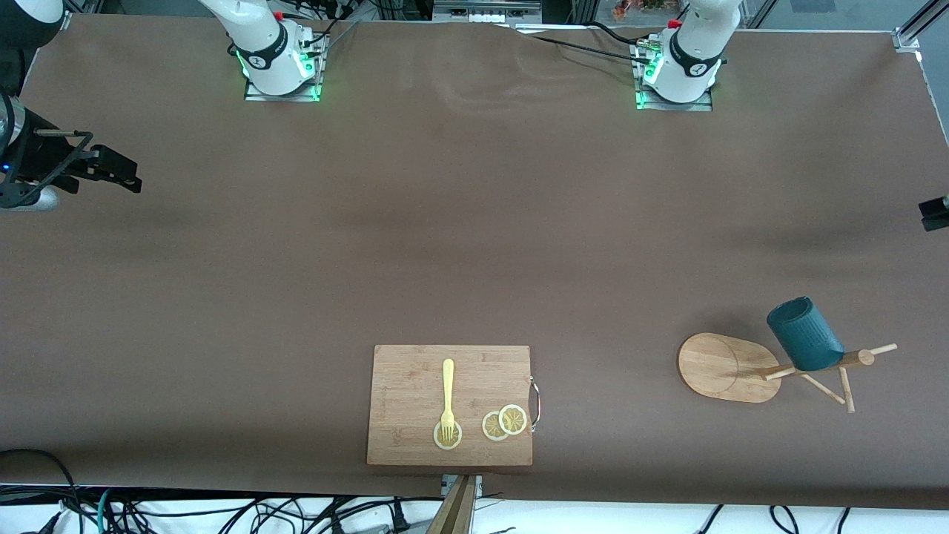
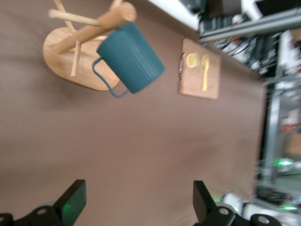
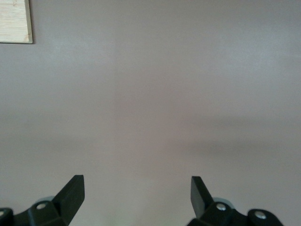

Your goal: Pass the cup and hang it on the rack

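The dark teal ribbed cup [image 1: 804, 334] hangs on the bamboo rack [image 1: 723, 367], close to the top of its pole, toward the left arm's end of the table. No gripper touches it. The left wrist view shows the cup [image 2: 130, 59] with its thin handle, and the rack's oval base [image 2: 54, 63]. Which peg carries the cup is hidden. My left gripper [image 2: 137, 197] is open and empty over bare table, at the table's edge in the front view [image 1: 933, 213]. My right gripper [image 3: 137, 183] is open and empty, held over the right arm's end of the table [image 1: 126, 174].
A rectangular wooden cutting board [image 1: 451, 405] lies near the front camera's edge and carries a yellow fork [image 1: 448, 393] and lemon slices [image 1: 504, 423]. The board also shows in the left wrist view [image 2: 200, 70] and the right wrist view [image 3: 14, 21]. Brown cloth covers the table.
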